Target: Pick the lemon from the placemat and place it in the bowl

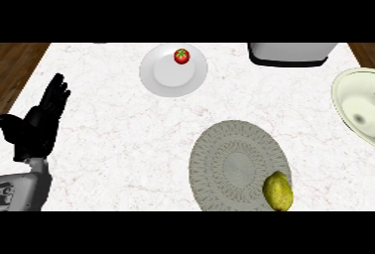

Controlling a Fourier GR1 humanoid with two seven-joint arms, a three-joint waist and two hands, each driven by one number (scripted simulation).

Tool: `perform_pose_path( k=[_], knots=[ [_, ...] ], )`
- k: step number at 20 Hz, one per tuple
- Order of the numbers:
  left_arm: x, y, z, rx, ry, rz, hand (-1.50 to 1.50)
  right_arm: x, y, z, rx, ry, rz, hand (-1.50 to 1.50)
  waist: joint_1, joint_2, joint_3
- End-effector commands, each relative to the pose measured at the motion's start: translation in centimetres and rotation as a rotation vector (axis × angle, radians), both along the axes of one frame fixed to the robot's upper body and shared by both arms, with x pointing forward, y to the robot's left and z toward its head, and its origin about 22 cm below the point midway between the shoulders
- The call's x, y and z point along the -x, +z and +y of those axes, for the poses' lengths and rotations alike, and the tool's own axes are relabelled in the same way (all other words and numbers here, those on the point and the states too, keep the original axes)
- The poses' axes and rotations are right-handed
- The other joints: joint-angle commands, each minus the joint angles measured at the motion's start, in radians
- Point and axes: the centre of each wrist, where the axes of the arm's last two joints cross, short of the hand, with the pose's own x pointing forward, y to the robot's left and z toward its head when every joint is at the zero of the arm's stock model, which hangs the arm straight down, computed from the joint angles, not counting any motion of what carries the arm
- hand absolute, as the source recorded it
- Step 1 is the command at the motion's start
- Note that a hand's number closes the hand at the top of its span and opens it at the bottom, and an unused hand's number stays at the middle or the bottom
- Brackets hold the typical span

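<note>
A yellow-green lemon [278,191] lies on the lower right edge of a round grey woven placemat [234,161], low in the head view. A pale cream bowl [350,94] sits at the right edge, partly cut off by the frame. My left hand [38,124] stands at the far left with fingers straight and pointing up, holding nothing, far from the lemon. The right hand does not show.
A white plate [172,74] with a small red tomato [181,56] on it sits at the back centre. A grey and black appliance [290,53] stands at the back right. Wooden floor shows past the white marble counter's [124,139] left and right edges.
</note>
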Motion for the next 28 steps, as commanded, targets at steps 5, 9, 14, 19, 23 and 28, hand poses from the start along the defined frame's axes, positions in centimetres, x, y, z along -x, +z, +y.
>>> perform_pose_path(
  k=[5, 9, 14, 19, 23, 28],
  knots=[
    [0.4, 0.2, -1.5, 0.007, -0.039, -0.020, 0.00, 0.3, -2.8, -2.7, 0.148, -0.172, 0.300, 1.50, 0.033, 0.011, 0.001],
    [-0.2, 0.0, -1.0, 0.020, -0.034, -0.015, 0.00, 1.7, -3.8, -4.7, 0.047, -0.084, 0.348, -1.50, 0.025, 0.017, 0.003],
    [-0.3, -0.4, -1.5, -0.003, -0.031, -0.006, 0.00, 1.2, -4.9, -4.1, -0.148, 0.029, 0.273, -1.50, 0.020, 0.016, 0.004],
    [-0.1, 1.4, -0.7, -0.019, 0.008, -0.021, 0.00, 1.6, -4.2, -5.1, -0.548, 0.038, 0.035, -1.50, 0.011, 0.007, 0.009],
    [0.1, 0.9, -0.5, 0.001, -0.003, -0.015, 0.00, 3.3, -2.1, -7.6, -0.776, 0.034, -0.069, -1.50, 0.004, 0.009, 0.007],
    [0.4, 0.5, -0.8, 0.009, -0.019, -0.010, 0.00, 8.6, -1.0, -11.9, -0.789, -0.013, -0.007, -1.50, 0.008, 0.017, 0.008]
  ],
)
